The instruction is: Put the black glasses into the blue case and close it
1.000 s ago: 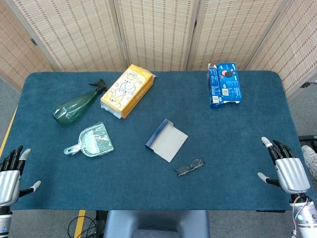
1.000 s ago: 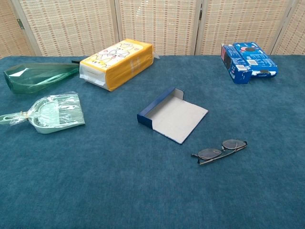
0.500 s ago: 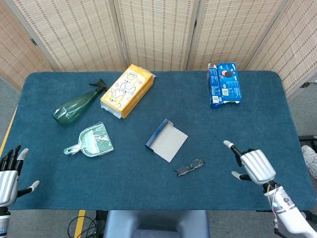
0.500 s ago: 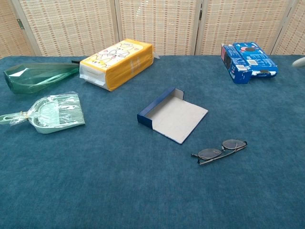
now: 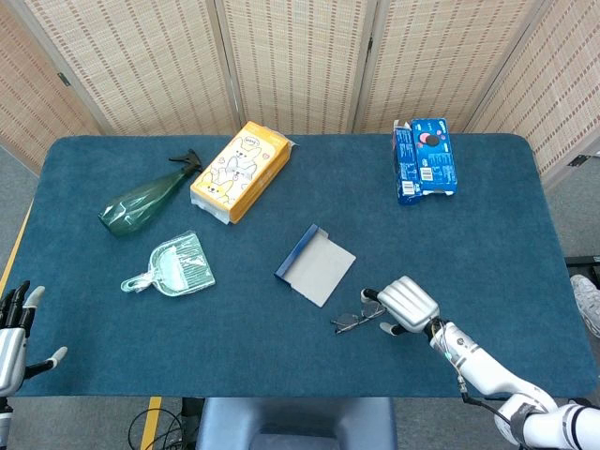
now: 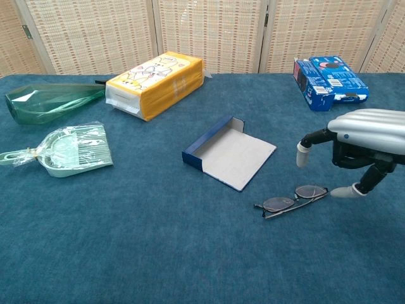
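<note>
Table in blue carpet before woven screens; right robot hand spread beside black glasses.

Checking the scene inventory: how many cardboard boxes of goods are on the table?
1: the blue cookie box at back right.

The glasses lie on the table just below and to the left of the right hand's fingertips, with one fingertip beside the frame's right end, and the open case lies further left and behind them. Well behind those fingers stands the biscuit box, while far to their left sit the tissue pack, the spray bottle and the dustpan. The left hand hangs off the table's near left corner, far from everything.
</note>
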